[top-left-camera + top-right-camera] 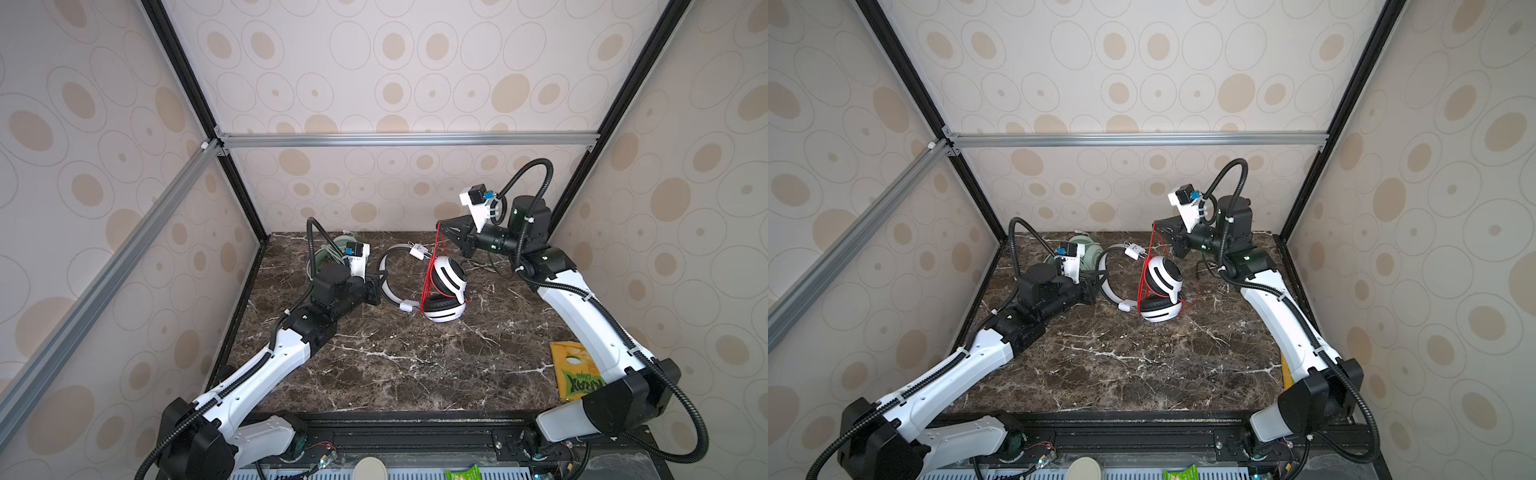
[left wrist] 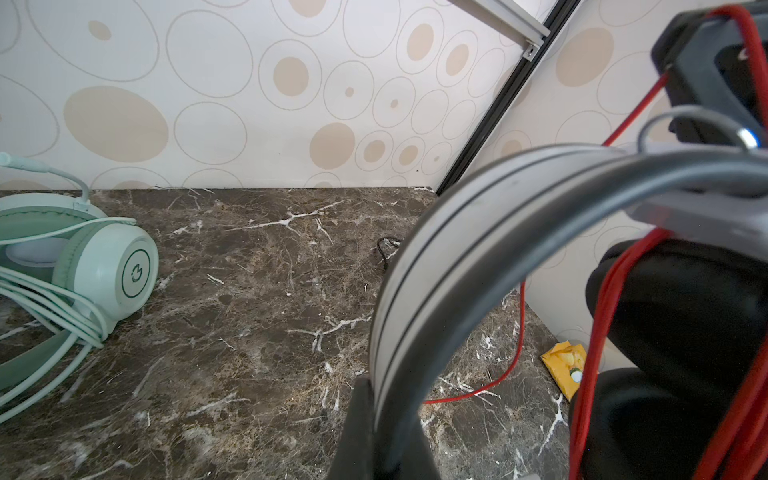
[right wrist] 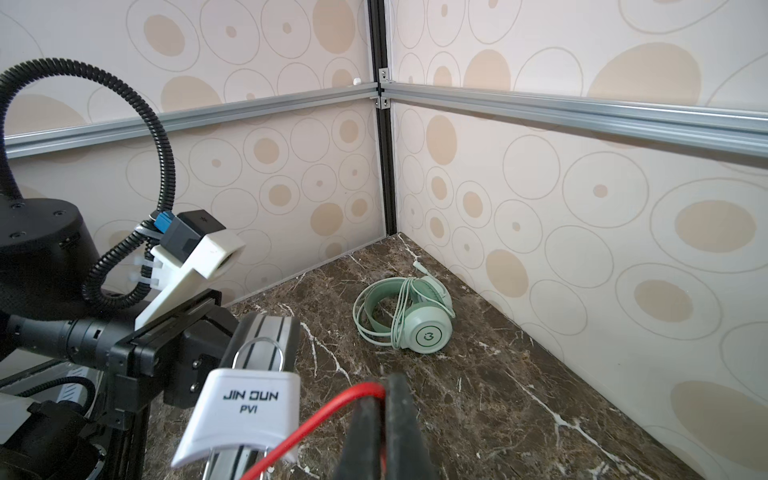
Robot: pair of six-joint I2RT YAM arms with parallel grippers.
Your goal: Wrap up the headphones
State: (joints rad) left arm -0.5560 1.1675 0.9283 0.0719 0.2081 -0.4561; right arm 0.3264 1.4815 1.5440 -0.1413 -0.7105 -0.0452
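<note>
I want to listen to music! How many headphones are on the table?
2. The mint-green headphones lie near the far left corner. The white-and-black headphones sit mid-table: the left gripper is shut on their headband, the right gripper on their red cable.

Yellow chips bag (image 1: 575, 374) on dark marble table (image 1: 395, 365)

Our left white-and-black arm (image 1: 286, 353) reaches low and forward from the near left corner. Its black left gripper (image 1: 380, 284) is clamped tight on the grey headband (image 2: 415, 291) of the white-and-black headphones (image 1: 446, 278). Our right arm (image 1: 582, 316) rises higher, wrist bent inward. Its right gripper (image 1: 444, 229) is lifted off the table, fingers (image 3: 399, 428) pinched together on the thin red cable (image 3: 361, 390).
</note>
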